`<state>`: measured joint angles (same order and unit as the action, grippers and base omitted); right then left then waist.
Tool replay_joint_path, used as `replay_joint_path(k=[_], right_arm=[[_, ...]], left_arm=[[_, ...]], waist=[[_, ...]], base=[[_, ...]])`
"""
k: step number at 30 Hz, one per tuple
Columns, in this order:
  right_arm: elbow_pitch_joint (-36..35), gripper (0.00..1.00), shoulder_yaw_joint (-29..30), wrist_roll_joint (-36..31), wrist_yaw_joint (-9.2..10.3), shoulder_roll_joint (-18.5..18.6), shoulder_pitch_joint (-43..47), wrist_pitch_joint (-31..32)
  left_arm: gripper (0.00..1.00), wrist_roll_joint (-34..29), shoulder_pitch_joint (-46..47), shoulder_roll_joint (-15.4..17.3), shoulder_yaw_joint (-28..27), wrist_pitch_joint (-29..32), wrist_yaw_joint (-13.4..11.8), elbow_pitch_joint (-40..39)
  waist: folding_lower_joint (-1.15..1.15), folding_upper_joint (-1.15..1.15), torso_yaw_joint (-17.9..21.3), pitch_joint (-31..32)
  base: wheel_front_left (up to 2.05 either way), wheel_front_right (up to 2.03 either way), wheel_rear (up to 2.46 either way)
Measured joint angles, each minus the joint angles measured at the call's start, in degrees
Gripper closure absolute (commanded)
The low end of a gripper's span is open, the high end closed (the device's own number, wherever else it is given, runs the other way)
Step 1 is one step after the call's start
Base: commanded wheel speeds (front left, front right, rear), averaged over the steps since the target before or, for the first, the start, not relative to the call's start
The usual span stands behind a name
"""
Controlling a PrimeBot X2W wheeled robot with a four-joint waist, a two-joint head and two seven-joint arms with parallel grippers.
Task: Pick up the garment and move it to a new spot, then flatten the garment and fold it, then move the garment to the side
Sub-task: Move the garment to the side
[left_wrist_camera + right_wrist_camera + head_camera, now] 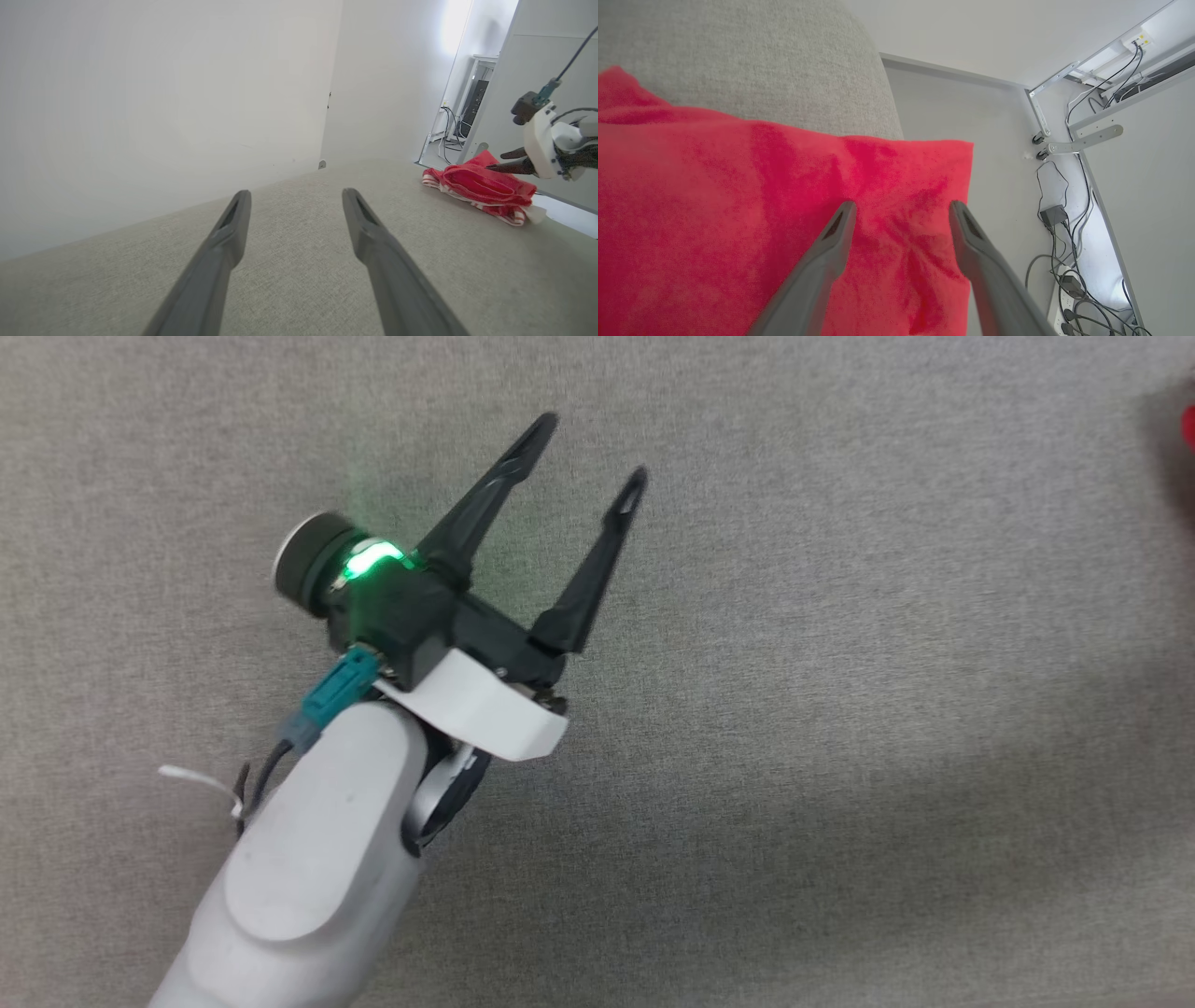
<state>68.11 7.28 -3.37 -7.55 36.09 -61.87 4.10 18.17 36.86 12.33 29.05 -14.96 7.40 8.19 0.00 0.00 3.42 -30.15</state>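
Note:
The garment [476, 186] lies bunched, red with striped trim showing, near the far right edge of the grey fabric surface [299, 261]. My right gripper [496, 161] hovers just over it, and in the right wrist view its fingers stand open [902, 206] above the red cloth [738, 210], with nothing between them. A corner of the cloth reaches past the surface's edge. My left gripper [591, 453] is open and empty over bare grey fabric, well away from the garment [1188, 425], which is a red sliver at the right border. In the left wrist view its fingers [296, 196] are spread.
A white wall [163, 93] rises behind the surface. Beyond the surface's right edge [882, 93] the floor holds cables and a power strip [1064, 280] under a desk frame [1078, 140].

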Motion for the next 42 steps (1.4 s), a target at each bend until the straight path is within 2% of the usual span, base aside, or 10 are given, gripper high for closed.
replay_joint_path(k=[5,10,16,23,29,35,42], right_arm=[[0.53,0.00,-0.49,1.35,-0.01,-1.10,-0.44,-3.13],[0.58,0.00,-1.46,4.89,-0.01,-3.70,-0.71,-5.61],[-1.75,0.00,-5.11,11.59,0.00,-7.09,1.70,-10.09],[-9.09,0.00,-13.22,20.01,0.00,-10.63,9.33,-13.28],[-17.52,0.00,-18.42,26.59,0.00,-11.02,18.24,-15.02],[-26.15,0.00,-19.36,30.22,0.00,-11.31,27.68,-17.29],[-33.51,0.00,-18.14,31.07,0.00,-12.68,38.17,-17.83]], left_arm=[[0.00,0.55,-2.68,0.59,-3.47,-0.01,0.00,0.15],[0.00,1.44,-5.35,1.10,-6.56,-0.01,0.00,0.15],[0.00,2.08,-9.96,1.75,-11.51,-0.01,0.00,-0.13],[0.00,0.56,-17.00,1.59,-18.83,-0.01,0.00,-1.34],[0.00,-2.07,-23.34,0.48,-24.84,-0.01,-0.11,-2.59],[0.00,-3.10,-30.42,0.21,-28.30,-0.01,-0.15,-3.31],[0.00,-3.36,-37.22,-0.02,-31.56,-0.01,-0.08,-4.19]], waist=[[0.00,0.00,0.11,2.42],[0.00,0.00,0.18,4.77],[0.00,0.00,-0.23,8.89],[0.00,0.00,-0.84,14.43],[0.00,0.00,-1.53,19.19],[0.00,0.00,-2.46,23.06],[0.00,0.00,-3.69,25.89]], base=[[0.00,0.00,0.00],[0.00,0.00,0.00],[0.00,0.00,0.00],[0.00,0.00,0.00],[0.00,0.00,0.00],[0.00,0.00,0.00],[0.00,0.00,0.00]])
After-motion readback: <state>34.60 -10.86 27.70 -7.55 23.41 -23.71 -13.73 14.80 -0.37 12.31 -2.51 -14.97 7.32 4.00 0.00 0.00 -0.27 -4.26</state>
